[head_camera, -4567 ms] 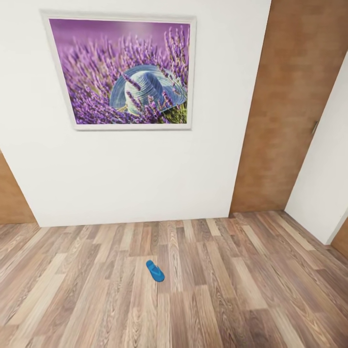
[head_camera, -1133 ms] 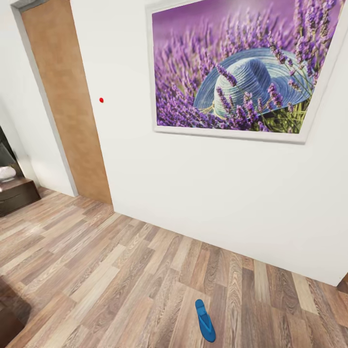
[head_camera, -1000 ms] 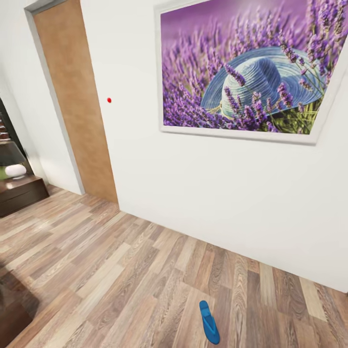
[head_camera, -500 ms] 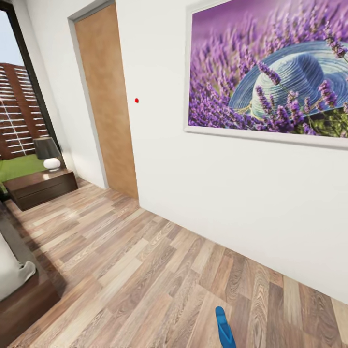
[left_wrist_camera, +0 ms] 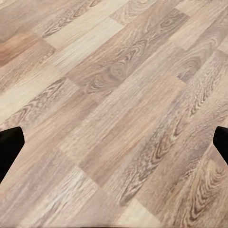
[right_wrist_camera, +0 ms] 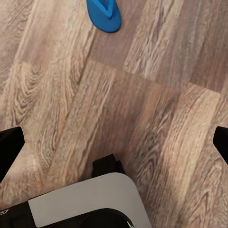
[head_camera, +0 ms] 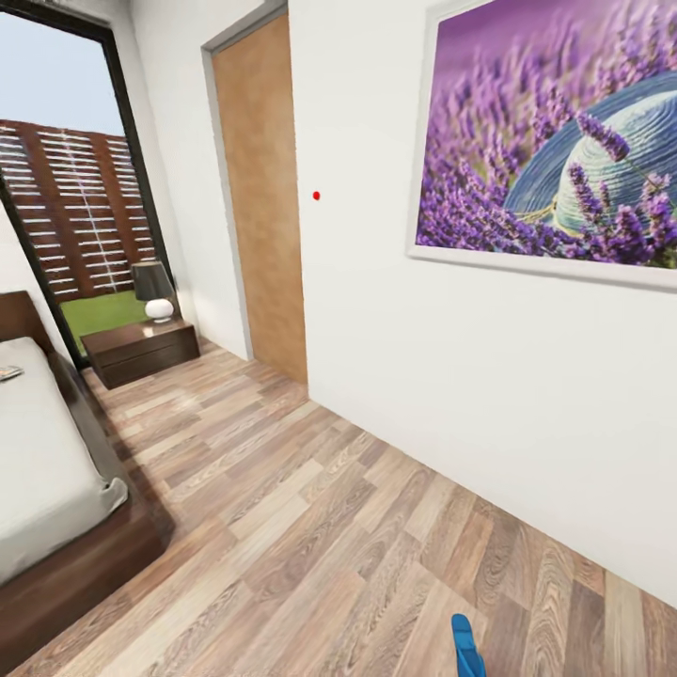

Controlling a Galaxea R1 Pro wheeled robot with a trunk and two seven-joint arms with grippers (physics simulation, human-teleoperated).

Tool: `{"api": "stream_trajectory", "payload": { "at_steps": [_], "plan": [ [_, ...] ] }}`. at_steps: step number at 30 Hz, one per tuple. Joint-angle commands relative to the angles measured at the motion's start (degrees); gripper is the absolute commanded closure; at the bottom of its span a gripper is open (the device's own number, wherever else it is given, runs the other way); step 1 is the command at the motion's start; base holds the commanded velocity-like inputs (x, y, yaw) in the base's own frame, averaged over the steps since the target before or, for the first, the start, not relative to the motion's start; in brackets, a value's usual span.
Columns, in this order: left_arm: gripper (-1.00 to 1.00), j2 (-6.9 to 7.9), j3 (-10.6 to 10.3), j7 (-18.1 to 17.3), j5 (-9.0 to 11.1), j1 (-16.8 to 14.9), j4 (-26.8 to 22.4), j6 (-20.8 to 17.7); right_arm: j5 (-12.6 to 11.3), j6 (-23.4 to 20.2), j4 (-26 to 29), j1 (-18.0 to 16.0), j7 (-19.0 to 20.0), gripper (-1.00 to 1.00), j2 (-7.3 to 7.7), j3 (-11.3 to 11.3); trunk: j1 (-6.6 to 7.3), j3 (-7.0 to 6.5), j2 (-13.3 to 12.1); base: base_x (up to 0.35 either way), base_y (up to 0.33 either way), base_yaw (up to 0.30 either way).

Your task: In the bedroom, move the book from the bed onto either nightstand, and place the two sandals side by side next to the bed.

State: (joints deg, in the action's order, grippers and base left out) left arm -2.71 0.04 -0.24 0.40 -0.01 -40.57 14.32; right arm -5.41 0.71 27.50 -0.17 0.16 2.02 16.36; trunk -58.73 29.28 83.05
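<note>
The head view is showing the bedroom: a white wall [head_camera: 423, 376] is running along the right, and a plank floor [head_camera: 310, 527] is filling the lower part. A bed [head_camera: 47, 470] with an off-white mattress and a dark wooden frame is sitting at the left edge. A small flat object [head_camera: 7, 372] is lying on the mattress near the headboard, cut by the frame edge; whether it is the book cannot be told. A nightstand [head_camera: 141, 348] is standing beyond the bed, beside a tall dark-framed window [head_camera: 66, 188]. A lamp [head_camera: 153, 290] with a dark shade and a white base is resting on the nightstand top. A wooden door [head_camera: 259, 188] is set in the wall past the nightstand, and a lavender picture [head_camera: 555, 150] is hanging on the wall at the right.

One blue sandal [head_camera: 466, 647] is lying on the floor at the bottom edge of the head view, well apart from the bed. The right wrist view is also showing this sandal [right_wrist_camera: 104, 14] flat on the planks.

The left fingers [left_wrist_camera: 10, 148] are standing spread wide, with bare floor between them. The right fingers [right_wrist_camera: 10, 148] are likewise spread wide over the floor, holding nothing, above part of the robot's base [right_wrist_camera: 85, 202].
</note>
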Motion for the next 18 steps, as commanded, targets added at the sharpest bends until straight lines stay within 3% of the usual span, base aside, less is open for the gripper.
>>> {"api": "stream_trajectory", "payload": {
  "at_steps": [1,18],
  "plan": [
    [-1.00,-0.01,0.01,-0.02,0.04,-0.01,-0.03,0.10,-0.57,0.08,0.01,-0.01,0.02,-1.00,0.00,-0.01,0.00,0.05,0.03,0.000,0.000,0.293],
    [-1.00,-0.01,-0.04,-0.02,0.04,-0.01,-0.03,0.10,-0.56,0.07,0.01,-0.01,0.02,-1.00,0.00,-0.01,0.00,0.05,0.03,0.000,0.000,0.293]
  ]
}}
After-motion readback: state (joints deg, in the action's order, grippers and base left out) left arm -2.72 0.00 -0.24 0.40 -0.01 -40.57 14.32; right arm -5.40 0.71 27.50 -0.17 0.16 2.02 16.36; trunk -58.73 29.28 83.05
